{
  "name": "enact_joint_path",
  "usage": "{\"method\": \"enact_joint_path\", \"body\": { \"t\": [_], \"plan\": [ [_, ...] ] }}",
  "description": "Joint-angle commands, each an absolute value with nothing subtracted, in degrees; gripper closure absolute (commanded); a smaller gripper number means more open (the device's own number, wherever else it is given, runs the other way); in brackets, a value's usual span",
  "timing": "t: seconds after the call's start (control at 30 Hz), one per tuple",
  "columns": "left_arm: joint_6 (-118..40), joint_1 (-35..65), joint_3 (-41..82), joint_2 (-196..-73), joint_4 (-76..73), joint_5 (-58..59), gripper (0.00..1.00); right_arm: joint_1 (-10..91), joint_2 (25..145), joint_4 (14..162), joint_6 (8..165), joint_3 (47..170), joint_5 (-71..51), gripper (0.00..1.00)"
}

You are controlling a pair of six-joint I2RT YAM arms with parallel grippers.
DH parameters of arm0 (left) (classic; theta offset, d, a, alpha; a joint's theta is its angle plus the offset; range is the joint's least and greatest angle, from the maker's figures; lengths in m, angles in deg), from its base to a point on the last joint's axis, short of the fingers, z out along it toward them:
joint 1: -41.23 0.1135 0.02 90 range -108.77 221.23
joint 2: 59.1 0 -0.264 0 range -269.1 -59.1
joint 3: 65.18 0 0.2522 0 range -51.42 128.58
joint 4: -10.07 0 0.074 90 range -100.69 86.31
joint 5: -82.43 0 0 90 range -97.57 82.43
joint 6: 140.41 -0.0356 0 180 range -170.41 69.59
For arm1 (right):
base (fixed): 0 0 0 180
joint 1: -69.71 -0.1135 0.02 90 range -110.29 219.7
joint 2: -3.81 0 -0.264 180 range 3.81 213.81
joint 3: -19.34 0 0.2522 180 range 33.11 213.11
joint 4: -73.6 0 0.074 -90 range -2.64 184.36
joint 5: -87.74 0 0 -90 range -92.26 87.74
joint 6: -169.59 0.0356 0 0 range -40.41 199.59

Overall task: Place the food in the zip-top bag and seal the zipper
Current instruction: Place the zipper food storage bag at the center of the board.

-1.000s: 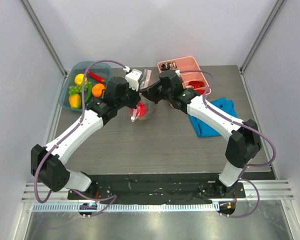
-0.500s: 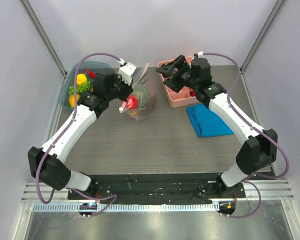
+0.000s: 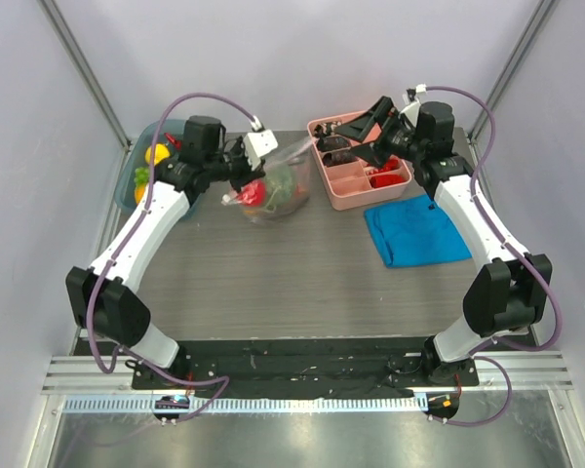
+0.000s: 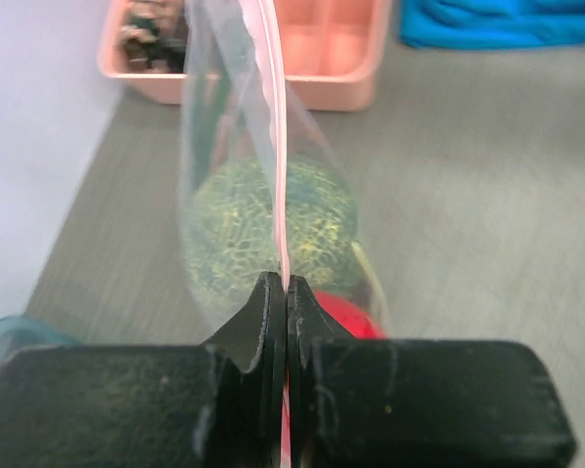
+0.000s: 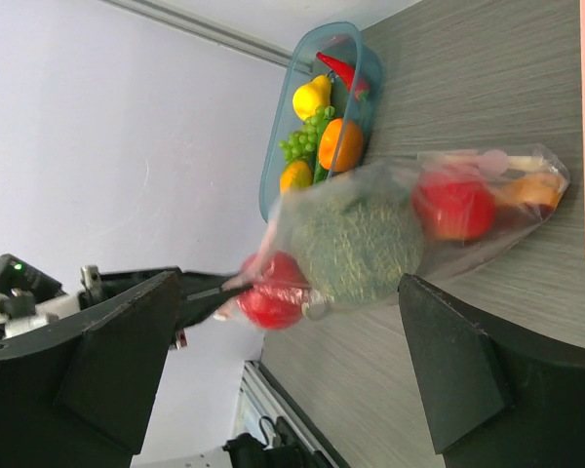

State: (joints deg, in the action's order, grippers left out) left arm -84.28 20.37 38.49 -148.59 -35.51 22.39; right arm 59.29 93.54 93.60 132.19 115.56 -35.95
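1. Grip: the left gripper (image 4: 285, 292) was clenched on the zipper (image 4: 277, 175), and the pink strip ran straight out from between its jaws.
2. The right gripper (image 5: 291, 288) stood wide apart and held nothing. The zip-top bag (image 5: 390, 224) was ahead of its jaws, untouched.
3. The bag hung in the air from the left jaws, with a green cabbage (image 4: 268, 229) and a red fruit (image 4: 346, 314) inside.
4. The film looked thin, soft and slippery, and would likely sag and fold around its light toy load.
5. The stiffer zipper strip seemed the safest hold, pinched flat near one end and away from the bulging food.
6. Whether the strip was sealed along its whole length could not be told.
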Motion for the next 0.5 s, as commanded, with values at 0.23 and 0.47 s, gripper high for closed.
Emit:
{"method": "enact_joint_path", "body": {
  "t": [0.23,0.47],
  "plan": [
    [-83.93,12.25,11.55,-135.49,-43.87,36.47,1.0,60.48,89.85,93.69,121.7,111.77,-42.6,0.0],
    [-65.2,7.92,-3.69,-132.4,-25.41,31.37,0.87,60.56,90.55,94.31,118.09,108.96,-43.56,0.0]
  ]
}}
